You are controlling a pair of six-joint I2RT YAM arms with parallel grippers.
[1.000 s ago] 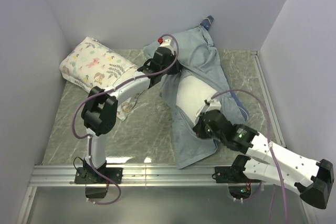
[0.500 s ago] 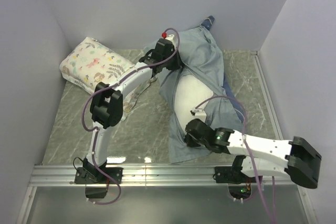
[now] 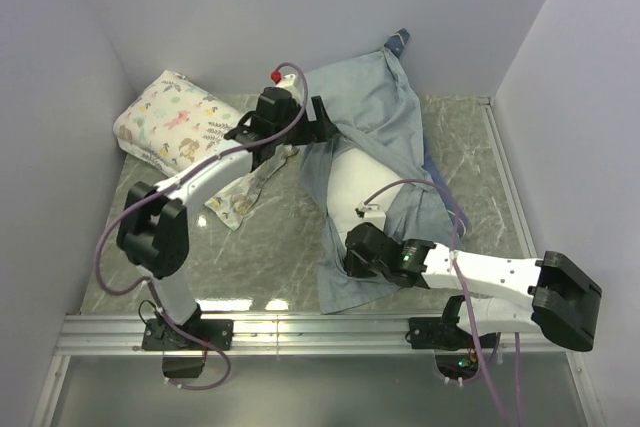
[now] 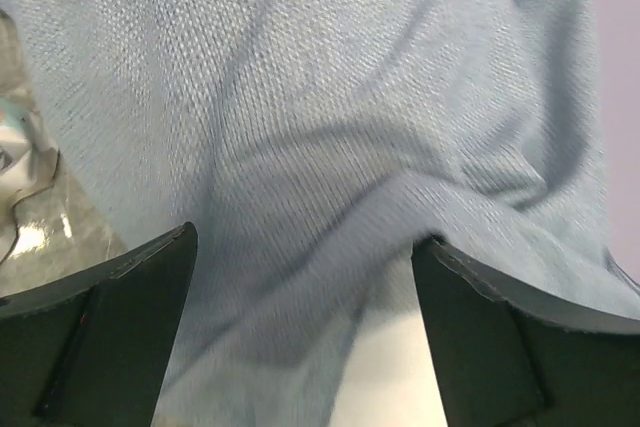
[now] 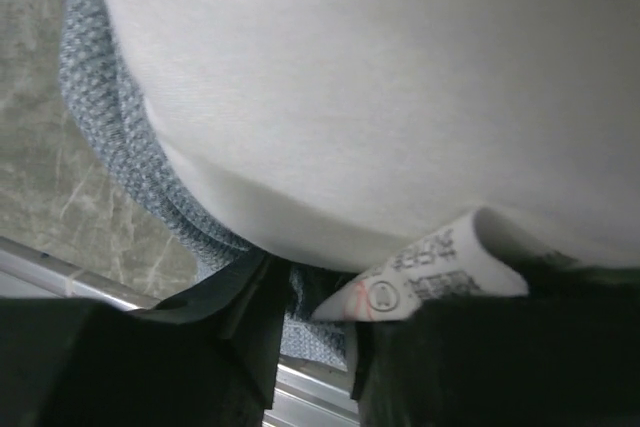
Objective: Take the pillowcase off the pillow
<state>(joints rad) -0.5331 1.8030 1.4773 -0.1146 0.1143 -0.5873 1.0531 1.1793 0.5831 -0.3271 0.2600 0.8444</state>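
Seen from above, a small floral pillow (image 3: 170,119) sits at the far left corner of the grey marbled table (image 3: 280,247), pushed up to the left wall (image 3: 50,127); its near end, toward the middle, lies under the reach of the left arm (image 3: 200,177). The left gripper (image 4: 305,239) is released, its two fingers (image 4: 120,327) spread wide and nothing pinched between them; its own camera shows only rumpled blue weave beyond them, with a sliver of white below. The pillowcase (image 3: 385,112) lies right of centre with its paler blue-grey side up; it runs from the back wall (image 3: 300,7), where a dark navy tip rides up, down close to the metal rail (image 3: 300,327) at the near edge. The plain white pillow (image 3: 355,182) shows through a long gap in the cloth, blue folds covering it on both sides and at the far end. The right arm (image 3: 490,277) stretches in low from the right, a cable looping over it; the right gripper (image 5: 308,307) is pressed to the near end of the pillow, over a white printed label (image 5: 440,267) and a strip of blue fabric; whether it grasps anything cannot be told, its fingers being too dark and close to the lens.
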